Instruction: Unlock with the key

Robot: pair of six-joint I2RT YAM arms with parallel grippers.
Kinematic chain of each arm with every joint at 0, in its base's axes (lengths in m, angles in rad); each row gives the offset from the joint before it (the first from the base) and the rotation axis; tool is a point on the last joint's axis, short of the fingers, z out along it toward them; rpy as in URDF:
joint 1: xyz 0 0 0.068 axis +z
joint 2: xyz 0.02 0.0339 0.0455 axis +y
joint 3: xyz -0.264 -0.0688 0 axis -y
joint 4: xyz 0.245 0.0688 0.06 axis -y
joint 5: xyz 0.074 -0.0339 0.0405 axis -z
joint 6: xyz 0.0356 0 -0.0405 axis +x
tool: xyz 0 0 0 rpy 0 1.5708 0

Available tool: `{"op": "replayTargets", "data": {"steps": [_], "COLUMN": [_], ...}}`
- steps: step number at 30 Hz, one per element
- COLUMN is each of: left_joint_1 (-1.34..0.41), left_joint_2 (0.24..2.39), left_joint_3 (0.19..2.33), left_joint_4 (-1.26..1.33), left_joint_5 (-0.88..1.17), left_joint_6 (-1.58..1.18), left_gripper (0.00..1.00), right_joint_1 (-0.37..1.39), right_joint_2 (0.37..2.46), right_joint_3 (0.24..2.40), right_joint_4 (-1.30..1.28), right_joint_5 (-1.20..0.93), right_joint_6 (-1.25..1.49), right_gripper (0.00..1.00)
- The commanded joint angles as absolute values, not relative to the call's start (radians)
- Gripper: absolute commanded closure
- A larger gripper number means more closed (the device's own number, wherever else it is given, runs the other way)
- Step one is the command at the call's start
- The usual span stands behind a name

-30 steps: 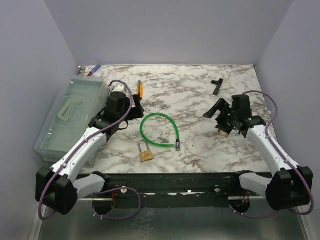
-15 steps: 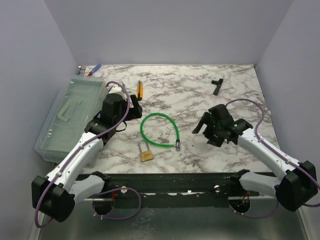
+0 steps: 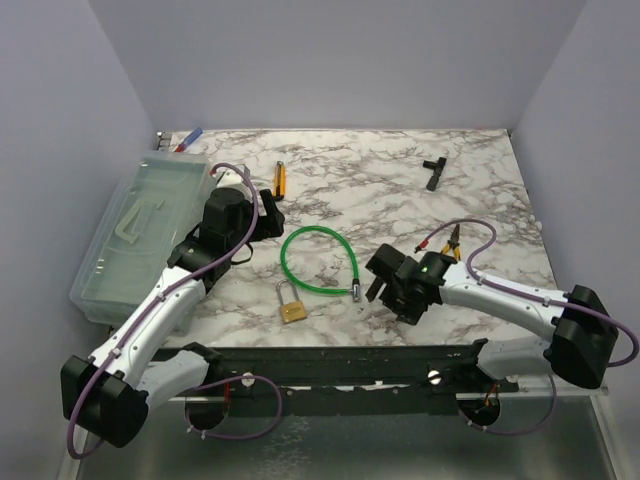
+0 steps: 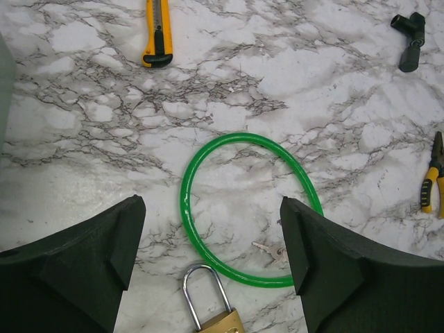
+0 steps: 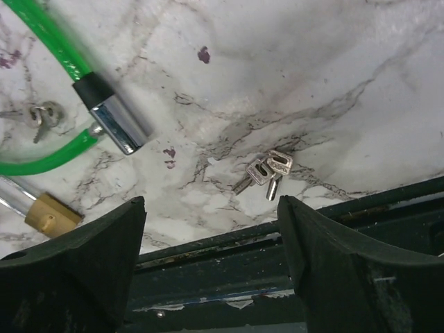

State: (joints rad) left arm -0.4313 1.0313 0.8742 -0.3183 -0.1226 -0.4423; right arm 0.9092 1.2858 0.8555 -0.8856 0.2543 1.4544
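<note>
At the white-and-grey marble table (image 3: 480,180), I am holding my right gripper (image 5: 209,229) wide open and empty above a pair of tiny flat silvery metal keys (image 5: 266,171). They are lying close to the table's near edge, just right of and nearer than the chrome end (image 5: 118,128) of the green cable loop (image 4: 239,137). My left gripper (image 4: 211,229) is hovering farther left, jaws likewise spread with nothing between them, over the loop and the small brass padlock (image 4: 218,322). Two more silvery keys are resting inside the loop's near right curve; which one fits the lock I cannot tell. The pair are overlapping, squarish heads touching and thin blades pointing toward the near edge, each looking smaller than the padlock's body. I am judging that my fingers should straddle the heads, go down until the tips are brushing the marble, then pinch across the thin edges. They should stay off the black rail (image 5: 277,277) past the edge, since metal this flat is likely to slip.
</note>
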Motion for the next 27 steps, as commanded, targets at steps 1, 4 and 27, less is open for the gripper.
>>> {"op": "replayTargets", "data": {"steps": [1,4,27], "left_joint_1": [-0.444,-0.445,-0.448], "left_joint_2": [1.011,1.012,1.032], "left_joint_3": [0.861,0.859,0.864], "left_joint_4": [-0.308,-0.308,-0.308], "left_joint_5": [-0.141,-0.147,-0.152], "left_joint_6": [-0.422,-0.42,-0.418], "left_gripper": [0.15,0.15,0.16], "right_joint_1": [0.949,0.951,0.951], "right_joint_2": [1.319,1.312,1.332], "right_joint_3": [0.86,0.83,0.739], "right_joint_4": [-0.967,-0.945,-0.807], "right_joint_5": [0.33,0.333,0.285], "right_joint_6": [1.629,1.645,1.663], "right_gripper": [0.24,0.36,0.57]}}
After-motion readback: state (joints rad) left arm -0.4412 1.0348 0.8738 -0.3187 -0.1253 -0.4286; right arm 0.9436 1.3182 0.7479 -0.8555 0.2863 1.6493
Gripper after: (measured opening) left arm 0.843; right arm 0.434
